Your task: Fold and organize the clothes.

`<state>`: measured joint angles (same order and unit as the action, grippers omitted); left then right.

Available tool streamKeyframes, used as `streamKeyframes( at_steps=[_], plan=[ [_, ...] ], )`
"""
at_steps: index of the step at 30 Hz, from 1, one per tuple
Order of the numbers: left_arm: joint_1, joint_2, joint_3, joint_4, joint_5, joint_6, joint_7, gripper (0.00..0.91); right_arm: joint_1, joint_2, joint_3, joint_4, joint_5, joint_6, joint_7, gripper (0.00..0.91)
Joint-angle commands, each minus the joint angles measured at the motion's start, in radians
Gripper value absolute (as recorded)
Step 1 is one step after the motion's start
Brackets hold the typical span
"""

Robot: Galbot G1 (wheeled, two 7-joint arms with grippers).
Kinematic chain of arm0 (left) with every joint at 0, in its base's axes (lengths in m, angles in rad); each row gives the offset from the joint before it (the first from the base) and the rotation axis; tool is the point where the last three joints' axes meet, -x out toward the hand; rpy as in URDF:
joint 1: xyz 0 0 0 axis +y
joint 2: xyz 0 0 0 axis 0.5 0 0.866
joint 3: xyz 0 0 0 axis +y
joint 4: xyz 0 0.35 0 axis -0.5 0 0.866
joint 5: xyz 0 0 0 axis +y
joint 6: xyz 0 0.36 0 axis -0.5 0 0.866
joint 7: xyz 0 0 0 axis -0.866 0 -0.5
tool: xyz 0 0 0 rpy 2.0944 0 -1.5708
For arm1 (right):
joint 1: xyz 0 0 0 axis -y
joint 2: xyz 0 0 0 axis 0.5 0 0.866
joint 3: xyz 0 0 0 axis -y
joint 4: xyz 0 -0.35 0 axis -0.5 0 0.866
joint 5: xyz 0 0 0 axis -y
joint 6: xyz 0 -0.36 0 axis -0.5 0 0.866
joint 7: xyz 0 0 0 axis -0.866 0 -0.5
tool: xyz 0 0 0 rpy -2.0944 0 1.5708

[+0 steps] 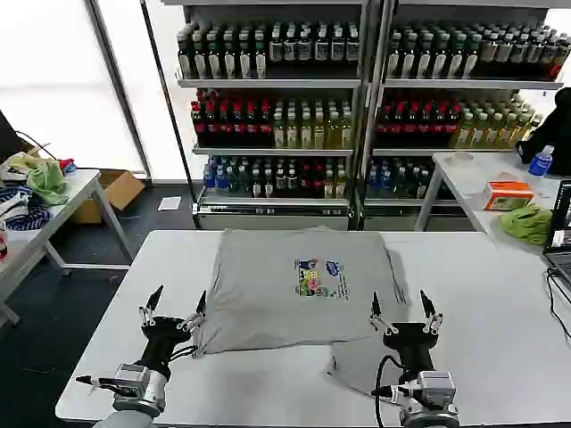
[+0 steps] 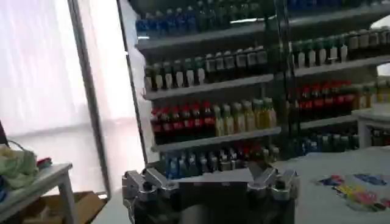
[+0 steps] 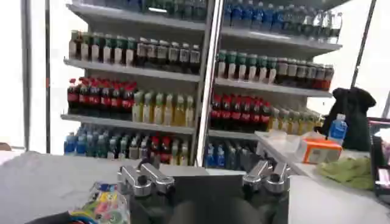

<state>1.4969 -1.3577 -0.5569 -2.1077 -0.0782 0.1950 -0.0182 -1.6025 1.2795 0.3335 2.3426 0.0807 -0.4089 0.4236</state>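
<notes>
Along the near edge of the white desk (image 1: 482, 294), the left claw (image 1: 175, 309) and right claw (image 1: 403, 308) are waiting, fingers apart, at the light grey cartoon-print cotton T-shirt's (image 1: 285, 290) near corners (mid-desk); gripping them is probably coming next.

white table (image 1: 500, 294), bottle shelves (image 1: 277, 98), perhaps tissue box (image 1: 507, 194)
</notes>
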Motion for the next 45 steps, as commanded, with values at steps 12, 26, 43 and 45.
streamKeyframes(
  at_steps=[12,26,43,45],
  plan=[
    [0.042,0.072,0.008,0.008,-0.035,0.164,-0.038,0.907,-0.171,-0.032,-0.018,0.014,0.122,-0.018,0.135,0.907],
    [0.082,0.093,0.050,0.028,-0.039,0.159,-0.006,0.907,-0.198,-0.008,-0.047,-0.035,0.157,-0.005,0.163,0.907],
    [0.063,0.142,0.066,0.091,-0.152,0.160,0.028,0.907,-0.214,0.045,-0.062,-0.085,0.162,-0.003,0.192,0.907],
    [0.060,0.144,0.069,0.099,-0.163,0.161,0.028,0.907,-0.206,0.051,-0.066,-0.088,0.159,-0.003,0.193,0.907]
  ],
)
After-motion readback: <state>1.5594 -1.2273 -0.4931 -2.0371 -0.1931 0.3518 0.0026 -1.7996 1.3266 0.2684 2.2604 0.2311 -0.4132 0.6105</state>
